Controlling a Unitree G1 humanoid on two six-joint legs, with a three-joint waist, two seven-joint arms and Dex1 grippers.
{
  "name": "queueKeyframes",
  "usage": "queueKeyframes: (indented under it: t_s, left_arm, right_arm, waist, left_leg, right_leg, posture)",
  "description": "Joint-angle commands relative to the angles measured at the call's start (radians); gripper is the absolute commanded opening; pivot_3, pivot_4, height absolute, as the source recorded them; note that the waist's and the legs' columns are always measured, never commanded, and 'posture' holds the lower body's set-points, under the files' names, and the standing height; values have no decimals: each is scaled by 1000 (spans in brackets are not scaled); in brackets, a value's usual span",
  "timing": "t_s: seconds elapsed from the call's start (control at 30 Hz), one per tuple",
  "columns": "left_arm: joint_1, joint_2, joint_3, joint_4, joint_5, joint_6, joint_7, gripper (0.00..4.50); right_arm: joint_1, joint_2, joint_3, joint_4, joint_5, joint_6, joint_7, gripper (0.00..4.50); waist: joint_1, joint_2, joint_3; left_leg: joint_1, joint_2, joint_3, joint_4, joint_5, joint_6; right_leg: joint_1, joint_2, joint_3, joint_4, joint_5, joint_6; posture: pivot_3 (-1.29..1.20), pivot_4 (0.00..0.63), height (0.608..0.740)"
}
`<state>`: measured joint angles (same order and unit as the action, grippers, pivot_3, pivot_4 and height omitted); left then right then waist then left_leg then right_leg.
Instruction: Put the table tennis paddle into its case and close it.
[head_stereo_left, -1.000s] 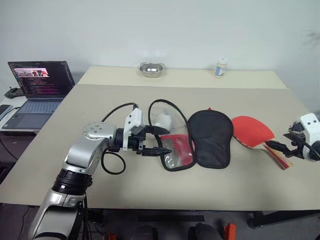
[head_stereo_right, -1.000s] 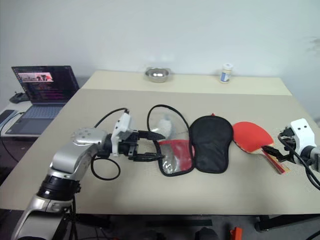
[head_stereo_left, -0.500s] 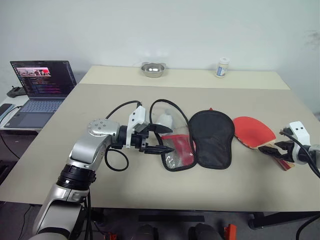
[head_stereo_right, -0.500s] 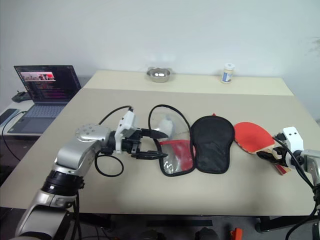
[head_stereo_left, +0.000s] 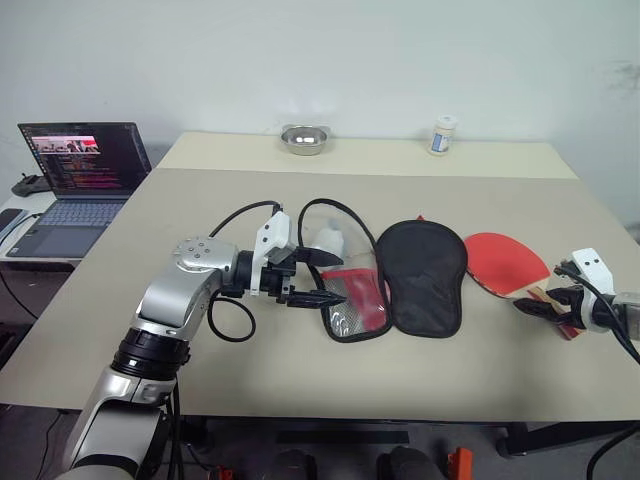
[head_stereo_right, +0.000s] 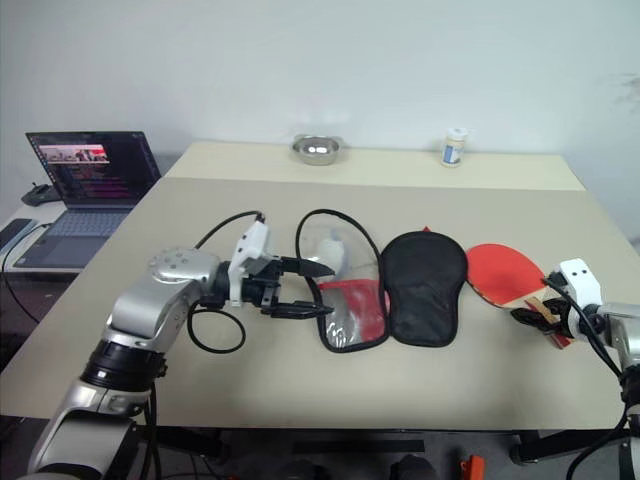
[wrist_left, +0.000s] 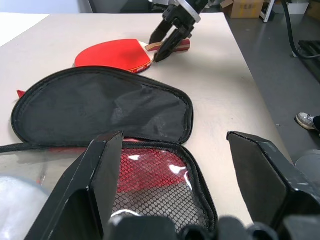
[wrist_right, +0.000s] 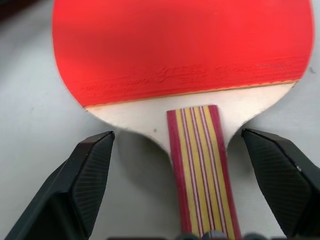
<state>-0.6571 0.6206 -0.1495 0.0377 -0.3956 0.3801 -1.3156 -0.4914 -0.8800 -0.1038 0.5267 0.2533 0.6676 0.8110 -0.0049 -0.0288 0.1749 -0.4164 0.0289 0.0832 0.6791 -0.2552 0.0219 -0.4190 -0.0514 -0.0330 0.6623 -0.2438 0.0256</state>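
Lowered since earlier, open right gripper (wrist_right: 190, 200) straddles red rubber-faced paddle (head_stereo_left: 507, 261) handle, probably pre-grasp; open left gripper (head_stereo_left: 318, 279) stays at edge of black-piped case (head_stereo_left: 420, 275).

Right tool (head_stereo_left: 537, 303) now lower and closer to the table (head_stereo_left: 300, 380), down at the striped handle of the table tennis paddle (head_stereo_left: 507, 260) near the table's right edge, fingers (wrist_right: 85, 185) spread either side of the handle rather than hovering above it.
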Motion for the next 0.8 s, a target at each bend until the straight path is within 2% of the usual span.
queueKeyframes:
  t_s: [0.03,0.23,0.3,0.47,0.53,0.6,0.7,0.8]
  left_arm:
    - [-23,5,16,-16,0,-16,2,3623]
    - [-17,4,17,-20,0,-12,5,3623]
    - [-15,4,17,-23,-1,-12,6,3623]
    - [-9,12,25,-24,-1,-11,11,3623]
    - [-4,17,28,-26,-2,-10,14,3623]
    - [4,20,31,-31,-6,-11,17,3623]
    - [10,20,34,-35,-9,-20,20,3623]
    - [8,16,34,-27,-9,-28,19,3623]
  right_arm:
    - [4,14,-28,5,-21,1,-59,3531]
    - [21,38,-52,-33,-38,0,-156,1527]
    - [15,41,-68,-46,-36,7,-182,1072]
    - [-26,13,-179,-123,10,79,-267,1073]
    - [-20,5,-221,-211,33,131,-286,1073]
    - [-5,24,-282,-388,85,248,-320,1073]
    - [9,63,-332,-542,127,366,-369,1073]
    - [-6,392,-358,-938,230,659,-556,1073]
  waist:
    - [0,0,0]
    - [-1,0,0]
    - [0,0,0]
    - [1,1,0]
    - [2,2,1]
    - [1,5,3]
    - [-2,6,3]
    - [-7,3,2]
  left_leg:
    - [0,0,0,0,0,0]
    - [0,0,0,0,0,0]
    - [1,0,0,1,0,0]
    - [0,-1,0,1,0,0]
    - [-1,-1,0,0,0,0]
    - [-1,-1,0,-1,0,0]
    - [-1,1,0,-2,0,0]
    - [0,3,-2,-2,0,-1]
  right_leg:
    - [0,0,0,0,0,0]
    - [0,0,0,0,0,0]
    - [1,0,0,0,0,1]
    - [1,-1,0,0,1,1]
    - [-1,-1,0,1,0,0]
    - [-2,-1,0,1,0,0]
    - [-2,-1,0,1,0,0]
    - [-1,-1,-1,1,0,0]
  posture:
    - [0,150,740]
    - [0,150,740]
    - [0,150,740]
    - [0,150,740]
    - [0,150,740]
    - [0,150,740]
    - [0,150,740]
    - [0,150,740]
